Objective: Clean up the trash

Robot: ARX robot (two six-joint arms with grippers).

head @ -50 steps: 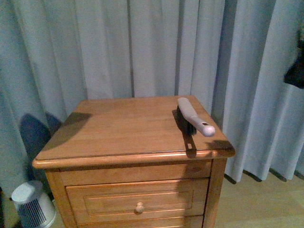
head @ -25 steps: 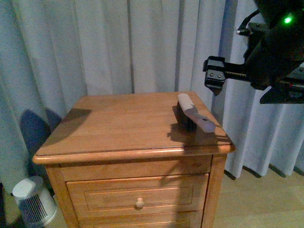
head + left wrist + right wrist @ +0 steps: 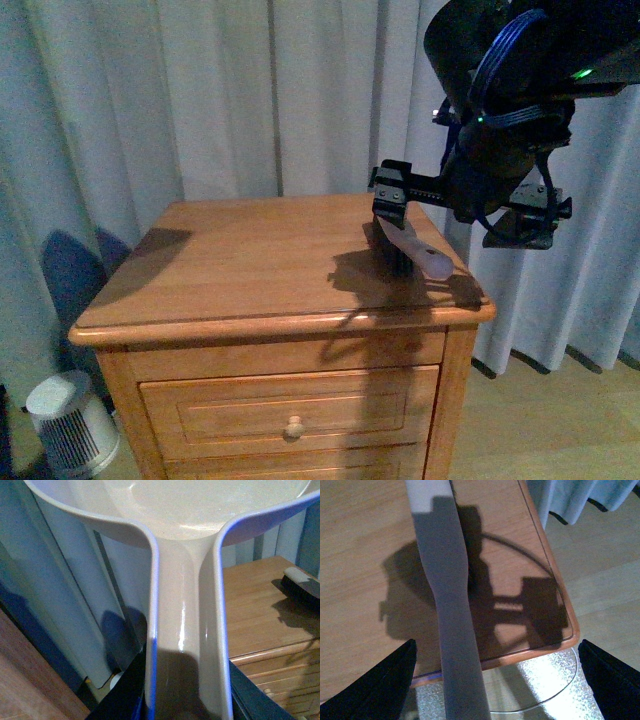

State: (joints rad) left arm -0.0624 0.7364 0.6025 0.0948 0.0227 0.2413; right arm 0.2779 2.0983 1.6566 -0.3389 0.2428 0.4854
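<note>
Clamping the beige dustpan (image 3: 185, 605) by its handle in the left pincer (image 3: 187, 700), apart from the desk (image 3: 240, 260); hovering the right pincer (image 3: 495, 680) just above the brush (image 3: 414, 250) on the desk's right side, spreading its fingers (image 3: 380, 680) wide astride the handle, gripping nothing. Being unable to tell the trash's whereabouts.

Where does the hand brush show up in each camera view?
Front view: brush on the nightstand, near its right edge.
Left wrist view: on the nightstand, beyond the dustpan handle.
Right wrist view: its handle, between the open jaws.
Shared landmark: the nightstand's wooden top.
</note>
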